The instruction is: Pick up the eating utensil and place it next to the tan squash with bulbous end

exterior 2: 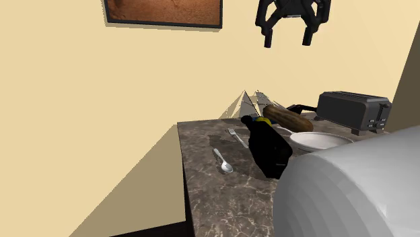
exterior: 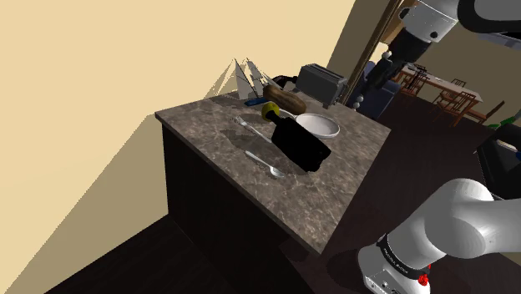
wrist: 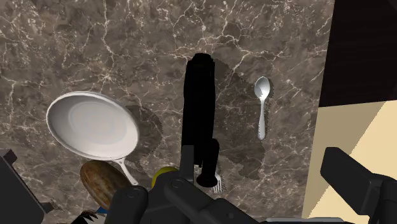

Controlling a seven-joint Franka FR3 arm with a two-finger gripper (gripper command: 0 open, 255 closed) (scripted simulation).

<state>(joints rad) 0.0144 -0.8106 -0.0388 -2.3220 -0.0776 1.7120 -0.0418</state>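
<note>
Judging by how things lie, nothing of the task is done yet; the gripper (exterior 2: 288,39) hangs high above the counter (exterior 2: 208,195), its black fingers apart and empty, so the reach, the grasp, the carry and the set-down all remain.

Going left to right across the second exterior view: the spoon (exterior 2: 223,162) lies flat near the counter's edge, thin, grey and glossy, with an oval bowl and a slim handle; next comes the fork (exterior 2: 237,137), equally slender and pale, just beside the neck of the bottle (exterior 2: 269,147); either could be the utensil meant, and the pictures do not settle which.

The bottle lies on its side, smooth and black, and it sits between the spoon and the squash (exterior 2: 288,118); the squash is long and rounded, with mottled tan-brown skin, and it rests toward the wall, well apart from the spoon and nearer the fork.

Further right sits a shallow white dish (exterior 2: 316,141), round and smooth; then a boxy grey toaster (exterior 2: 353,111); the counter itself is dark stone-patterned, veined in white.
</note>
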